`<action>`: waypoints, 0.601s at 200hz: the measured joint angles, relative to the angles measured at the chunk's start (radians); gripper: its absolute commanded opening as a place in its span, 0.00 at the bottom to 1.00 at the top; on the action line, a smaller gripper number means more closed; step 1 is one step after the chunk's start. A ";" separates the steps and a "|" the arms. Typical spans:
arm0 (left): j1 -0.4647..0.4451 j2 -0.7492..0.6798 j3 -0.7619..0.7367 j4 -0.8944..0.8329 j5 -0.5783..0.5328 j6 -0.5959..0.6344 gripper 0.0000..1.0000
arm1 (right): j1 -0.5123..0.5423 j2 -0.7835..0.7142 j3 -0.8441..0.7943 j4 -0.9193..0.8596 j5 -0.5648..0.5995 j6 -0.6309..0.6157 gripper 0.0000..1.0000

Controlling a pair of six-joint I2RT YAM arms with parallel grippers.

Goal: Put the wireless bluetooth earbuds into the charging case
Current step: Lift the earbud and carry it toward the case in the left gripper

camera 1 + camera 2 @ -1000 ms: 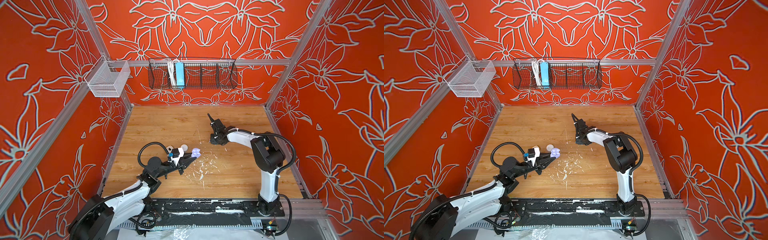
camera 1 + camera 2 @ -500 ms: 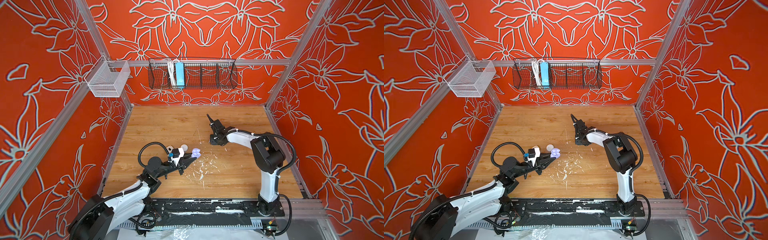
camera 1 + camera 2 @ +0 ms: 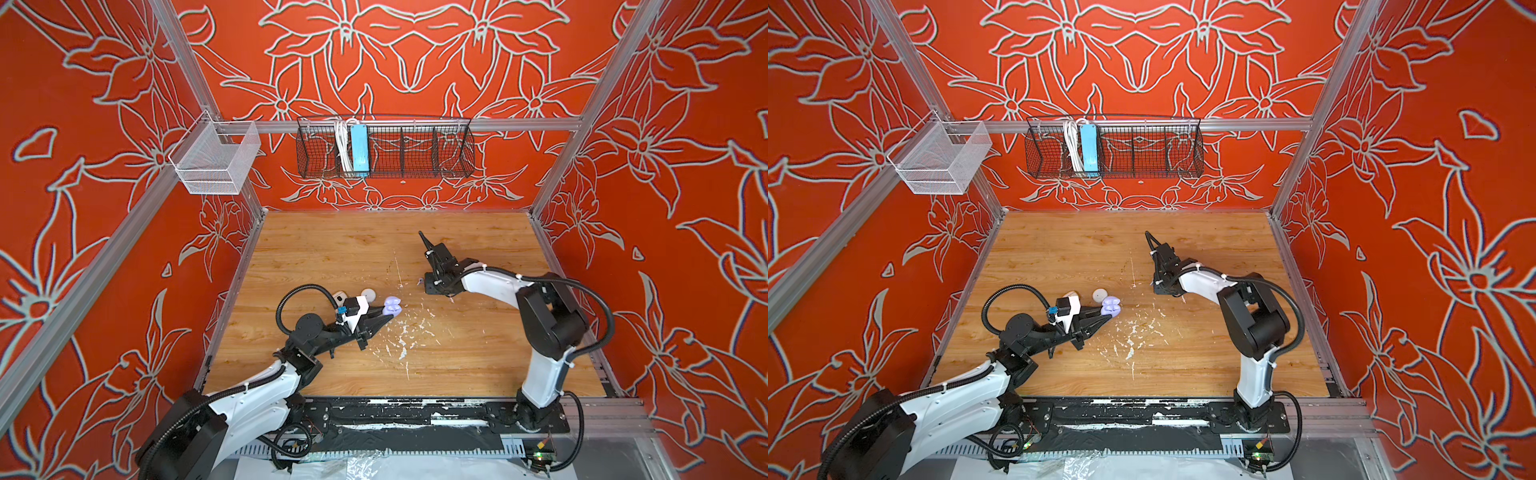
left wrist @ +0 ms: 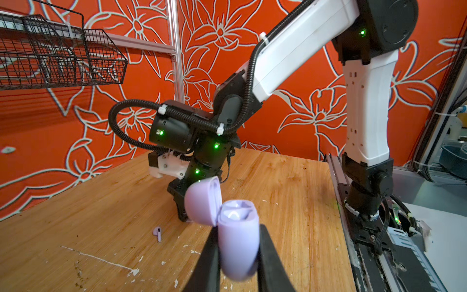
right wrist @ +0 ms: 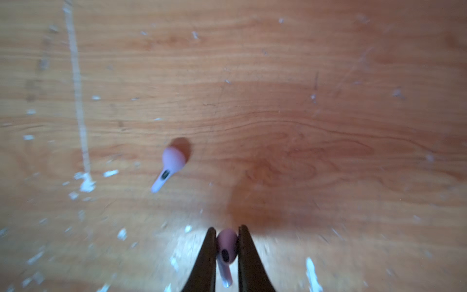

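1. Room: the wooden table (image 3: 332,249) lies bare and wide beyond the right gripper (image 5: 227,228) toward the back wall. That gripper stands well apart from both side rails.
2. Between the two grippers the wood carries white paint flecks (image 3: 401,332) and a loose earbud (image 4: 157,233).
3. The left gripper (image 4: 238,227) reaches low over the table, well apart from the left rail. Two round white objects (image 3: 368,294) sit just beside its fingers on the back-wall side.
4. The left gripper is clamped on the lavender charging case (image 4: 237,250), one finger on each flank of the body.
5. The case's long axis runs along the fingers, with its mouth pointing out past the fingertips and upward. Its lid (image 4: 202,202) is swung open to one side, toward the right gripper. Whether the wells hold anything cannot be told.
6. The right gripper points down at the table and pinches a lavender earbud (image 5: 227,246) between its fingertips.
7. This earbud's long axis lies along the fingers, bulb at the fingertips and stem running back toward the wrist. The picture is blurred, so contact with the wood cannot be told.
8. The loose earbud lies flat on the wood just beyond and to one side of the right gripper's fingertips, apart from them. Its bulb is farther from the fingertips, and its stem slants back toward them.
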State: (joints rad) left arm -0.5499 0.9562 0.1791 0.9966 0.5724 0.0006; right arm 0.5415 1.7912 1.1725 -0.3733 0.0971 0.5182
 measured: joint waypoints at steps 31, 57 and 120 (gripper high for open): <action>0.000 0.057 -0.054 0.142 -0.059 -0.025 0.00 | 0.078 -0.256 -0.074 0.057 0.029 0.010 0.15; 0.005 0.148 -0.107 0.248 -0.087 -0.060 0.00 | 0.212 -0.502 -0.148 0.167 0.047 0.000 0.15; 0.008 0.077 -0.128 0.358 -0.090 -0.077 0.00 | 0.457 -0.806 -0.334 0.523 -0.027 -0.049 0.15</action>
State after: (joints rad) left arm -0.5423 1.0332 0.0509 1.3548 0.4828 -0.0765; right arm 0.9981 0.9852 0.8383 0.1501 0.0696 0.4694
